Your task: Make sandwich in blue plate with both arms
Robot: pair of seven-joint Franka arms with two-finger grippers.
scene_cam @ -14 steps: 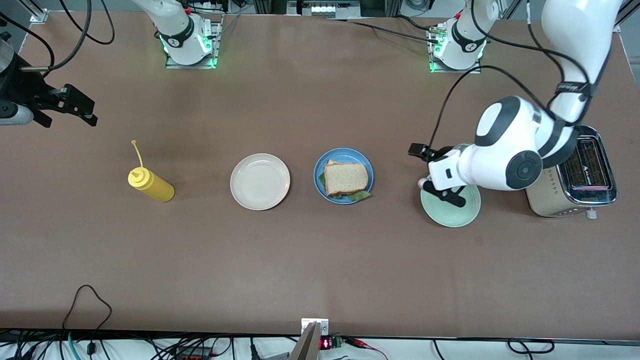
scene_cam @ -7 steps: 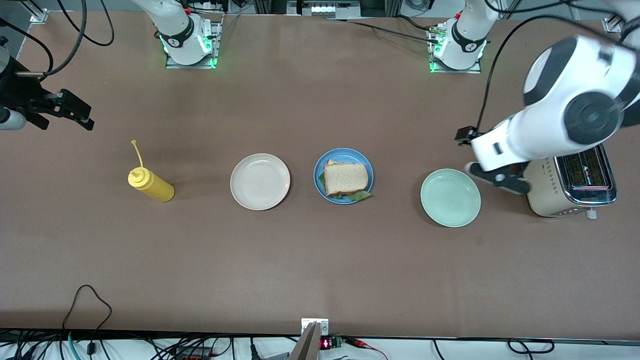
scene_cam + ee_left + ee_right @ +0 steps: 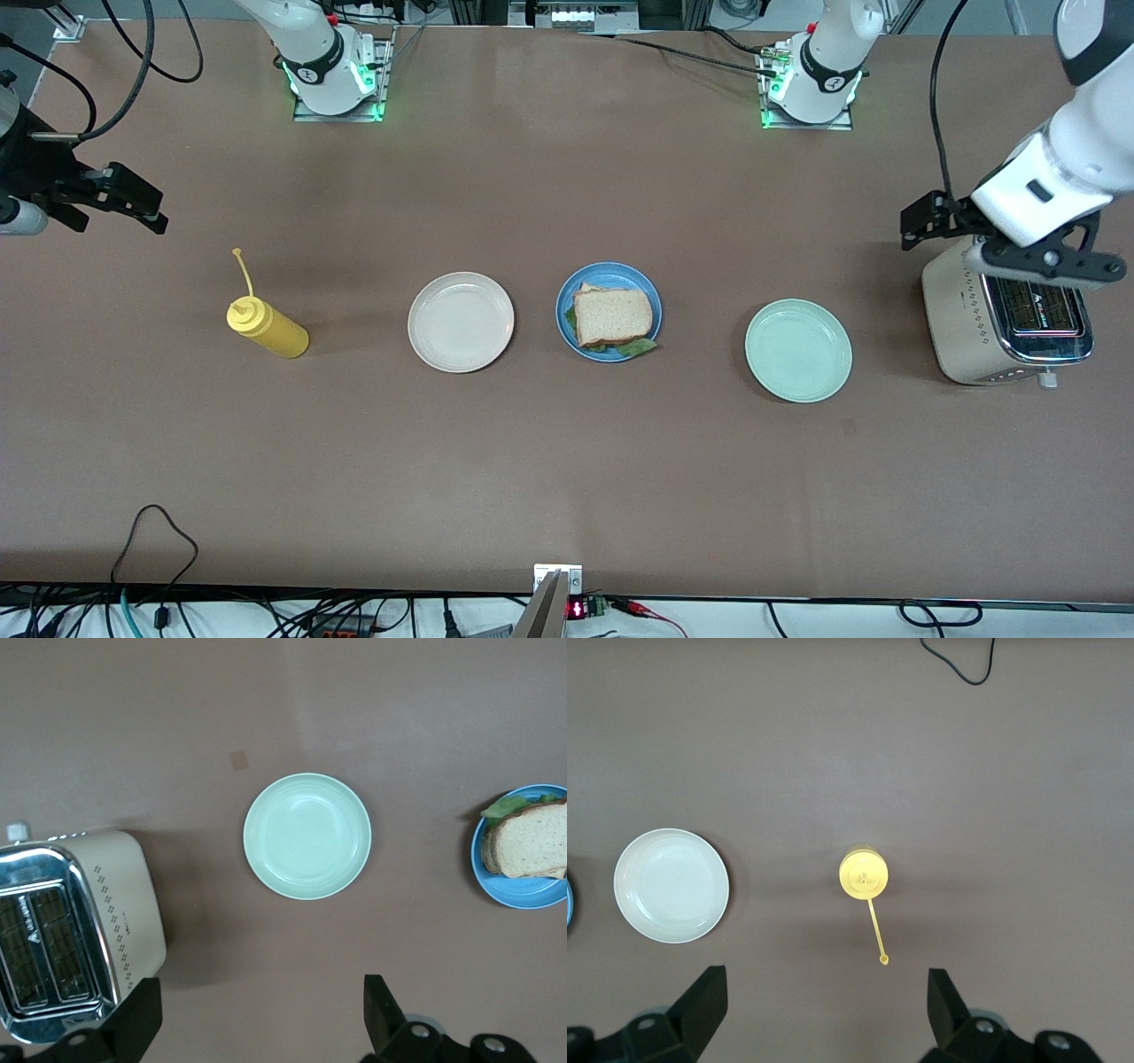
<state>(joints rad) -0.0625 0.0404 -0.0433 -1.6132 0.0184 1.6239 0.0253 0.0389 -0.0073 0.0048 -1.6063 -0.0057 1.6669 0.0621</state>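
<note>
With sandwich (image 3: 613, 317) assembled on blue plate (image 3: 567, 306), at 3 o'clock from cream plate (image 3: 461, 322): left gripper (image 3: 1005, 239) spread wide, empty, over toaster (image 3: 974, 328); right gripper (image 3: 133, 199) spread wide, empty, at 10 o'clock from mustard bottle (image 3: 266, 328). Risk: low left-arm sweep clipping toaster.

Robotics lab: bolted arm bases (image 3: 335, 66), trailing cables (image 3: 155, 532), brown table (image 3: 567, 461).
</note>
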